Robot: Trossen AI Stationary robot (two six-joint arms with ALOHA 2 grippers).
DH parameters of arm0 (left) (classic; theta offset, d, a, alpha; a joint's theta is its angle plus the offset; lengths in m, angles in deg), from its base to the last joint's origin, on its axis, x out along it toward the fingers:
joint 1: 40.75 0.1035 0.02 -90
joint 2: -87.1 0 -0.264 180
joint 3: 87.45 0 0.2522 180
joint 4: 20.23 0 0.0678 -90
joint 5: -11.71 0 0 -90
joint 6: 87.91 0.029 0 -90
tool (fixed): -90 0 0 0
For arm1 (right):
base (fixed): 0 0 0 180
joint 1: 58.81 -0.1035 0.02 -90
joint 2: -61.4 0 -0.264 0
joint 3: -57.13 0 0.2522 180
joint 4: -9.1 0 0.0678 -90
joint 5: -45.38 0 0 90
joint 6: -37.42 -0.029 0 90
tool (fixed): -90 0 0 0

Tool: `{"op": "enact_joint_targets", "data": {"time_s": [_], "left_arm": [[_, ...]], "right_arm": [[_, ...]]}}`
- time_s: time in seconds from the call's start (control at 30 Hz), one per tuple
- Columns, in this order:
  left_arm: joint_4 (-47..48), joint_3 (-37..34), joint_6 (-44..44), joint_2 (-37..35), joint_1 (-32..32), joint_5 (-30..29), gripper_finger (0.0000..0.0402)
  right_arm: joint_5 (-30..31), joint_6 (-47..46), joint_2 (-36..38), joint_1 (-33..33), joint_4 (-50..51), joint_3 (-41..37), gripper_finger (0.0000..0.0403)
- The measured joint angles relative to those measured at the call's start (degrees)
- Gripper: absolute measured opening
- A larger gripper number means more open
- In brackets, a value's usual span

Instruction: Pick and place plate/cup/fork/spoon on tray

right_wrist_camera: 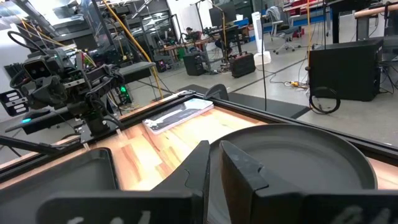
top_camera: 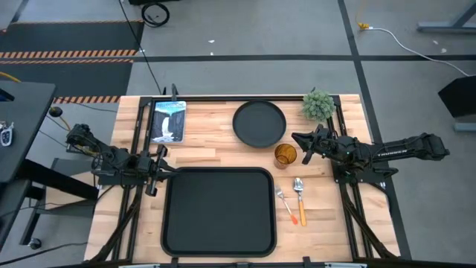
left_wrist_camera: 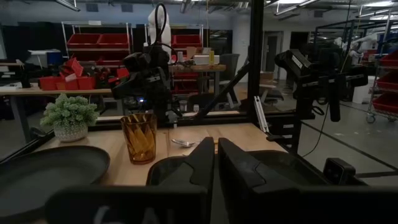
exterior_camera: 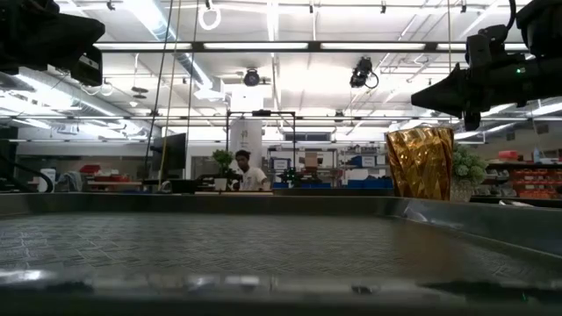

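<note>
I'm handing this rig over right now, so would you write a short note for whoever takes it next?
Left gripper: shut, empty, at the tray's left edge.
Right gripper: shut, empty, just right of the cup and between it and the small potted plant.
Tray: front centre, nothing on it.
Plate: behind the tray.
Cup: upright, between the plate and the utensils.
Fork and spoon: side by side on the table right of the tray.
Done: nothing placed.
Left: all four items.
</note>
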Motion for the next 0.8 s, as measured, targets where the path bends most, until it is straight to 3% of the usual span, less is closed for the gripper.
{"op": "enact_joint_targets", "data": {"time_s": [0.4, 0.57, 0.67, 0.8], "left_arm": [[0.0, 0.02, 0.0, 0.01, 0.02, -0.02, 0.003], [0.0, 0.02, 0.0, 0.01, 0.02, -0.01, 0.003], [0.0, 0.02, 0.0, 0.01, 0.01, -0.02, 0.0029], [0.0, 0.02, 0.0, -0.01, 0.02, -0.02, 0.0029]], "right_arm": [[0.13, 0.01, -0.02, 0.11, -1.39, -0.01, 0.0044], [2.63, 1.64, -0.24, 1.82, -18.8, -0.01, 0.0044], [-1.34, 3.57, -0.89, 3.41, -28.1, 1.42, 0.0044], [-6.8, 1.99, -2.38, 4.53, -25.01, 6.92, 0.0044]]}}
